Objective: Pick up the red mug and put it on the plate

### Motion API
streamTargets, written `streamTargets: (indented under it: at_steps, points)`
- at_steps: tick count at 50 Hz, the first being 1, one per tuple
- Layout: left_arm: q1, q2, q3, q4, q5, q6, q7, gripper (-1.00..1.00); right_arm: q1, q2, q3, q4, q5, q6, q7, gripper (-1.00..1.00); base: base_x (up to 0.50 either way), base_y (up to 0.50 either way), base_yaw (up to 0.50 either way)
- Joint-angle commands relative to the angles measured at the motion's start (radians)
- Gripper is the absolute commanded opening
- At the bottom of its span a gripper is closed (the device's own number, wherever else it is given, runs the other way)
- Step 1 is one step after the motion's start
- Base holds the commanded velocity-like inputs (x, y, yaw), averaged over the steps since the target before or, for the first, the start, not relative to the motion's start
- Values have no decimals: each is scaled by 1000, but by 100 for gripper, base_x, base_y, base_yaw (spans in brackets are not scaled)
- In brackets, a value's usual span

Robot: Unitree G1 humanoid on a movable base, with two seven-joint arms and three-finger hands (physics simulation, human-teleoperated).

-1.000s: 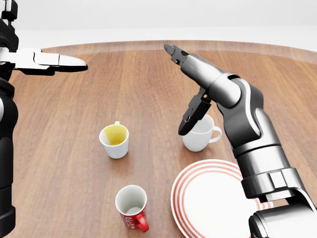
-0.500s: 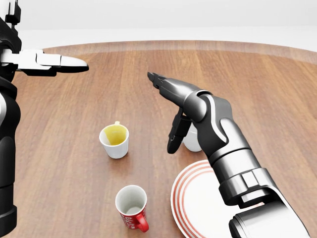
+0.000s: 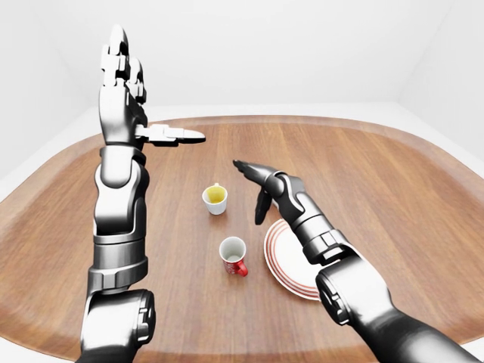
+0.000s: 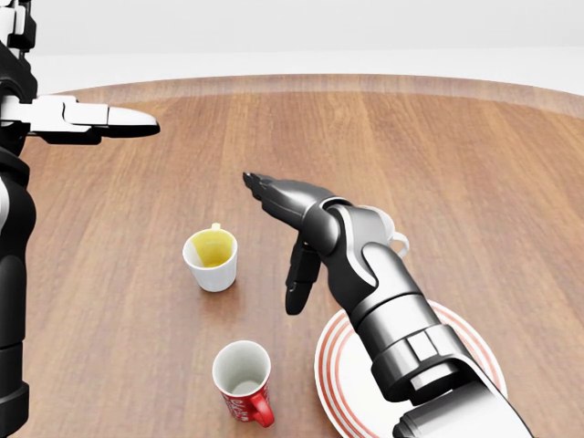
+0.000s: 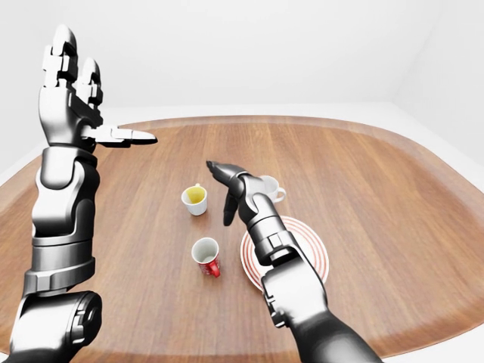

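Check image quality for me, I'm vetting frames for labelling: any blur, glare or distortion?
Head view: sharp, soft even light, faint shadows under the red mug and plate. Left-eye view: wide-angle, the table edge bows. Right-eye view: same curvature, no blur.

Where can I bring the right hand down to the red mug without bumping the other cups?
The bare wood between the red mug and the yellow-lined cup looks open, as does the strip between mug and plate. The right hand, open, hangs above that strip. It is crowded near the white cup, largely hidden behind the forearm in the head view.
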Motion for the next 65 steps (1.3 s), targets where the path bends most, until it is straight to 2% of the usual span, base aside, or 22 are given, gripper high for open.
streamTargets:
  at_steps: [1, 11, 16, 31, 38, 41, 47, 57, 65]
  points:
    - [-2, 3, 0, -12, -2, 0, 1, 100, 37, 41, 20, 19, -33, 0, -11, 100, 0, 0, 0]
    - [3, -4, -2, 6, 0, 0, 0, 100, 61, 71, 30, 46, -47, 0, -24, 100, 0, 0, 0]
    - [2, 1, 1, 10, -2, 0, -1, 100, 60, 80, 35, 110, -50, -22, -58, 100, 0, 0, 0]
    - [-1, 4, 2, 7, -5, 0, -1, 100, 81, 118, 50, 209, -64, -52, -114, 100, 0, 0, 0]
    - [4, 3, 3, 28, -5, 0, -2, 100, 87, 135, 50, 217, -55, -52, -101, 100, 0, 0, 0]
    - [3, 1, 0, 32, -5, 0, -1, 100, 89, 145, 58, 227, -62, -49, -112, 100, 0, 0, 0]
    - [1, 4, 2, 31, -6, 0, -3, 100, 91, 162, 61, 272, -65, -63, -126, 100, 0, 0, 0]
    - [5, 2, 1, 40, -5, 0, -5, 100, 86, 200, 76, 324, -94, -55, -156, 100, 0, 0, 0]
    - [11, 5, 5, 27, -9, 0, -5, 100, 96, 210, 78, 362, -114, -66, -182, 100, 0, 0, 0]
